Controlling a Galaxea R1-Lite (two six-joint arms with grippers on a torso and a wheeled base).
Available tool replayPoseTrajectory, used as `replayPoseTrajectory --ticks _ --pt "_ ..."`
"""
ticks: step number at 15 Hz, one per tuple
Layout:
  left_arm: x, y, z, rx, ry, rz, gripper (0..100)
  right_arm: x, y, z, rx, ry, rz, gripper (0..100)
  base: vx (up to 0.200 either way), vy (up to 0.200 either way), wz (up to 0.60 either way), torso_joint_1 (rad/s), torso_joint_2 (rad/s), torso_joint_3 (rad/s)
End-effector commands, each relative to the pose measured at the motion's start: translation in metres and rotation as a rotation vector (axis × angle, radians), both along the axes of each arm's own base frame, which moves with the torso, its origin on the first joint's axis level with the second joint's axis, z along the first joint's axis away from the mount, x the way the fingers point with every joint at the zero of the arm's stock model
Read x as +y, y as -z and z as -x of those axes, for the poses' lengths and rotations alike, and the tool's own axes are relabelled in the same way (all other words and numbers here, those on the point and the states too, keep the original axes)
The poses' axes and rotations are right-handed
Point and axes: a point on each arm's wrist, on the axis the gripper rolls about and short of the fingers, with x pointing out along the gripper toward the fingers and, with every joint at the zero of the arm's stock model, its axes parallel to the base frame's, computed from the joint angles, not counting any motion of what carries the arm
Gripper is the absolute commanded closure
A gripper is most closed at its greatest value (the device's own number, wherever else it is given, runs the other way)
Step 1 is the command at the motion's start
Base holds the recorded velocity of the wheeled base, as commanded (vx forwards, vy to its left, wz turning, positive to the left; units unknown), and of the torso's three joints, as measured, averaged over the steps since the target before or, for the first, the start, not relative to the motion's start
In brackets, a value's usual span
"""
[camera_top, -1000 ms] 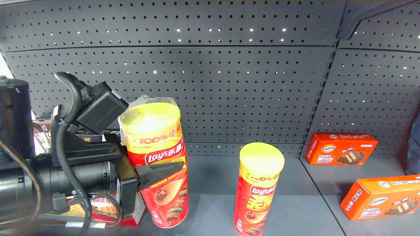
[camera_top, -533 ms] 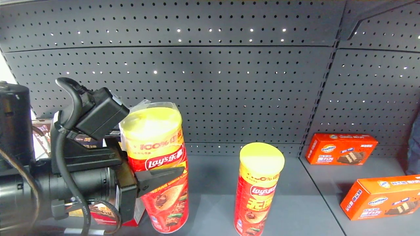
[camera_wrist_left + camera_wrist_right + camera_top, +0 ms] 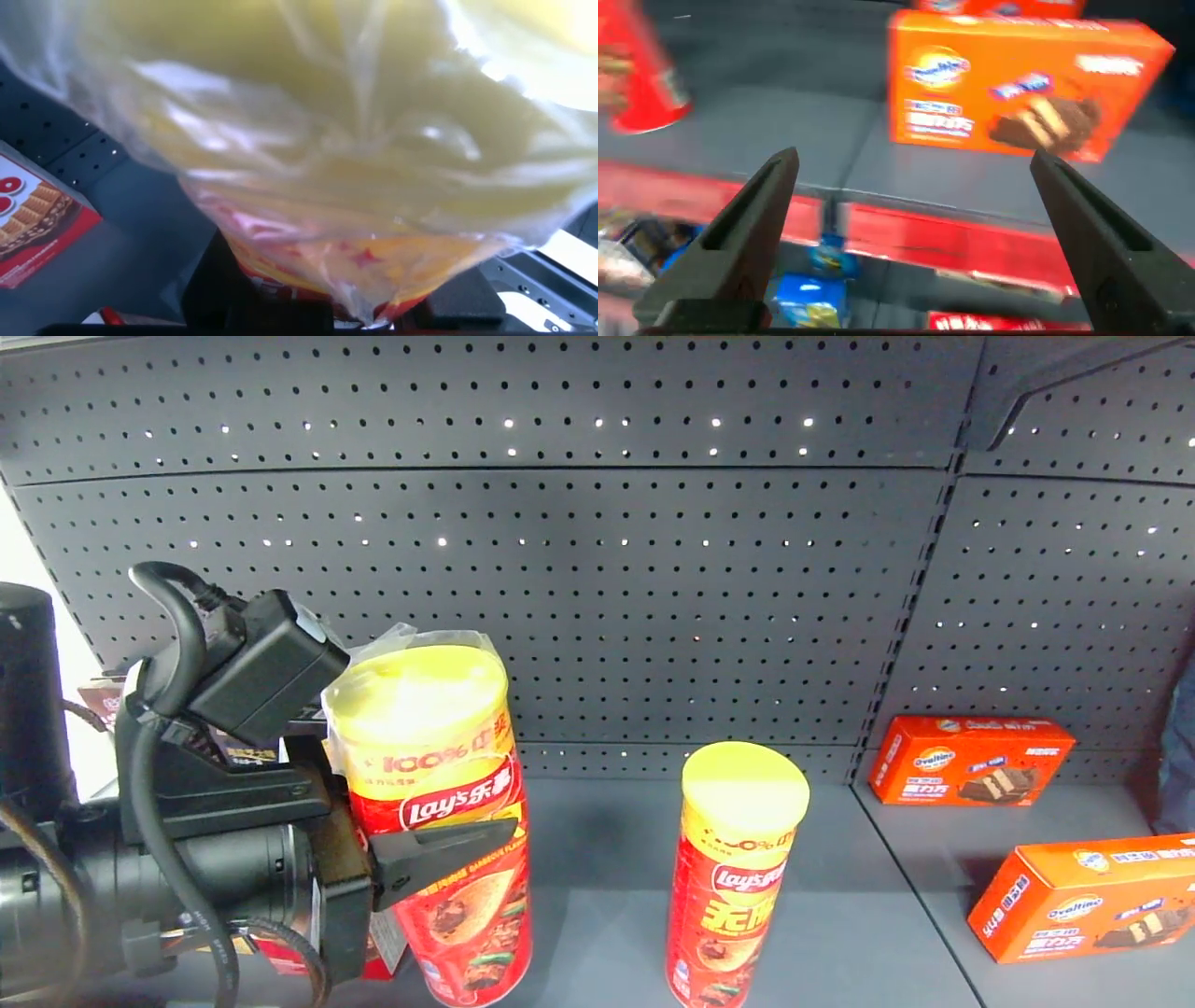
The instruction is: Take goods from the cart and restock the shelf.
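Left gripper (image 3: 457, 831) pinched an upright chip can (image 3: 420, 728).
Second can (image 3: 738, 873) stood near on the shelf (image 3: 607, 859); far orange box (image 3: 971, 761), near orange box (image 3: 1088, 896) rightward; right gripper (image 3: 913, 159) spread wide.

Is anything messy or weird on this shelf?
Only one thing: the chip can in the left gripper has loose, crinkly clear plastic bunched at its lid, unlike the bare can standing on the shelf.

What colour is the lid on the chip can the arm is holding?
Yellow lid, clearest in the head view.
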Motion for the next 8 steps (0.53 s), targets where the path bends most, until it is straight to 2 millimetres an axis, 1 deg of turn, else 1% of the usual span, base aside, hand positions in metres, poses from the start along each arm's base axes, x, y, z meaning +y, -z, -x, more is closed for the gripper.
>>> replayPoseTrajectory --ticks 1,5,7,8 --pt "0.0002 -0.0006 0.0003 -0.003 0.0 0.002 100 -0.0002 0.0037 -0.0012 0.025 0.021 0.0 0 0.0 0.0 0.0 0.0 0.0 0.0" --pt "0.0034 -0.0034 0.0036 -0.014 -0.006 0.01 100 0.0 0.0037 -0.0012 0.025 0.015 0.004 0 0.0 0.0 0.0 0.0 0.0 0.0" --pt "0.0039 -0.0004 0.0033 -0.006 -0.007 0.004 100 0.0 0.0037 -0.0012 0.025 0.016 0.004 0 0.0 0.0 0.0 0.0 0.0 0.0" --pt "0.0038 -0.0009 0.0033 -0.007 -0.004 0.005 100 0.0007 0.0036 -0.001 0.028 0.061 0.004 0 0.0 0.0 0.0 0.0 0.0 0.0"
